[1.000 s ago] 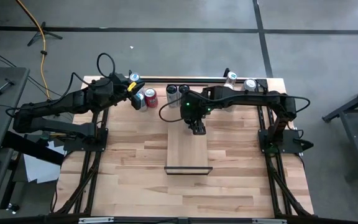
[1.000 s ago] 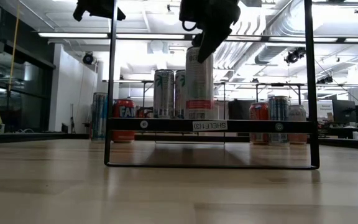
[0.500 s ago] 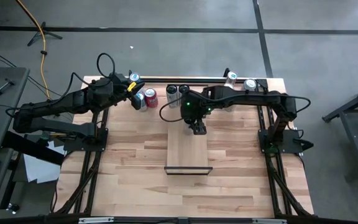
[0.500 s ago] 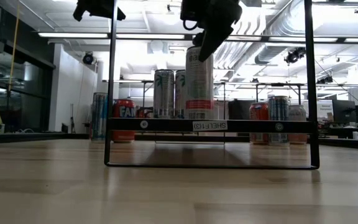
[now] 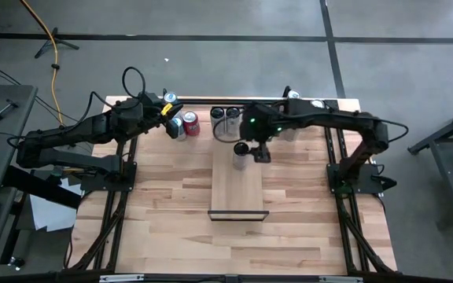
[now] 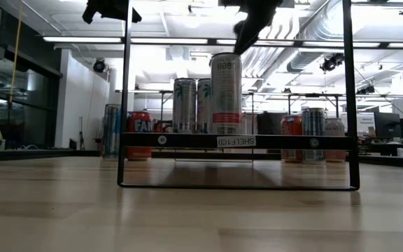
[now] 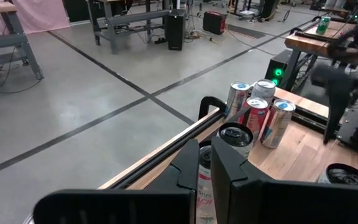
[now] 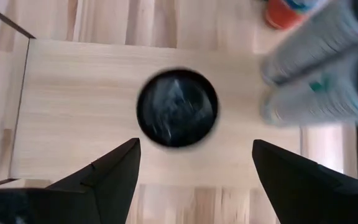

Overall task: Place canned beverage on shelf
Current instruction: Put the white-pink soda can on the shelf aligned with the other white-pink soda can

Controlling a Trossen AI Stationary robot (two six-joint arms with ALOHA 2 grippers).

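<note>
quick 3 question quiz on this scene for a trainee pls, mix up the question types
1. True or false: the tall silver can with a dark top stands upright on the pale wooden shelf with thin dark end frames.
2. The right gripper is: A) shut on the can, B) open, clear of the can, C) out of sight.
3. Fill in: the left gripper, over the table's far left corner, is ____.

Key: 1 true; 2 B; 3 shut.
</note>
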